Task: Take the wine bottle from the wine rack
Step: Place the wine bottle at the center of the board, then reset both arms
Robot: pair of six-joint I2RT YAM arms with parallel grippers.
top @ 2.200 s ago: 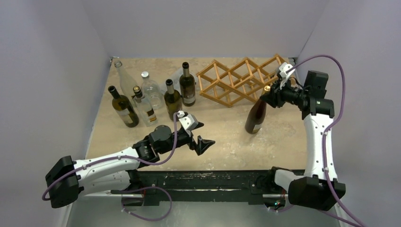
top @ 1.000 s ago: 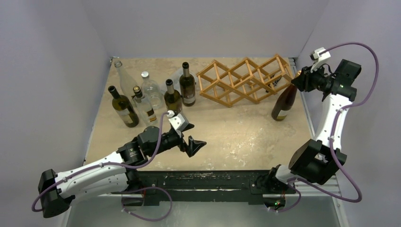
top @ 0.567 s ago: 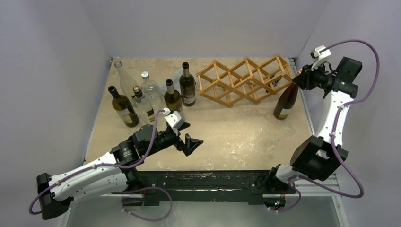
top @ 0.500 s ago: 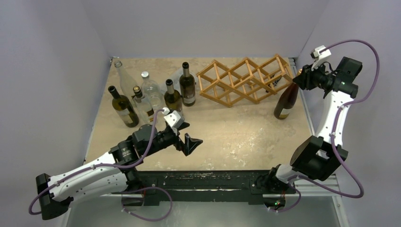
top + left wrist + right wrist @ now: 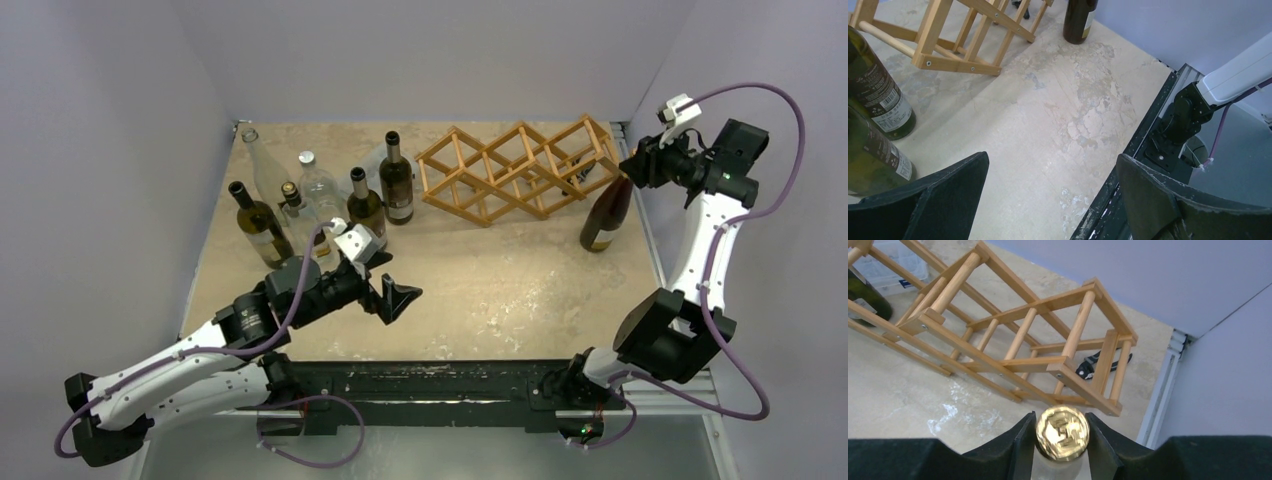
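Note:
The wine rack [image 5: 515,170], a light-brown wooden lattice of diamond cells, lies at the back right; it also shows in the right wrist view [image 5: 1013,335] and in the left wrist view [image 5: 955,37]. A dark wine bottle [image 5: 606,214] with a gold cap [image 5: 1062,433] stands upright on the table just right of the rack, by the right wall; its base shows in the left wrist view [image 5: 1079,20]. My right gripper [image 5: 632,167] is opening at the bottle's neck, its fingers [image 5: 1020,445] on both sides of the cap. My left gripper [image 5: 397,290] is open and empty over the table's middle.
Several bottles stand at the back left [image 5: 320,200], two of them beside my left gripper [image 5: 878,95]. A clear plastic box [image 5: 895,265] sits left of the rack. A small black tool [image 5: 1098,362] lies under the rack's right end. The right wall and table rail [image 5: 640,225] are close.
The right arm carried the bottle from the table's middle right to the right wall and is moving now. The left arm has drawn back and left.

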